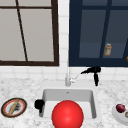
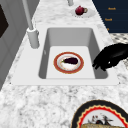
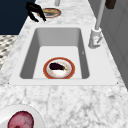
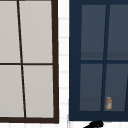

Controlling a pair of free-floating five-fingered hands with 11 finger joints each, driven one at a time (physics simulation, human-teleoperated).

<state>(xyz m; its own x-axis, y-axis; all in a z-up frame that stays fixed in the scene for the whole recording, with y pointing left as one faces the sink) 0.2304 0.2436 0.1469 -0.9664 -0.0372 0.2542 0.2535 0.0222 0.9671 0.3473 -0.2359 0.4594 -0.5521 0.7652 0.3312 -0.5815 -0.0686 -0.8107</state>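
The left hand hangs with fingers curled on nothing, over the near-left rim of the sink. The right hand hovers, fingers loosely spread, by the faucet. In the basin lies a red-rimmed plate bearing a dark eggplant. Marble counter all around.
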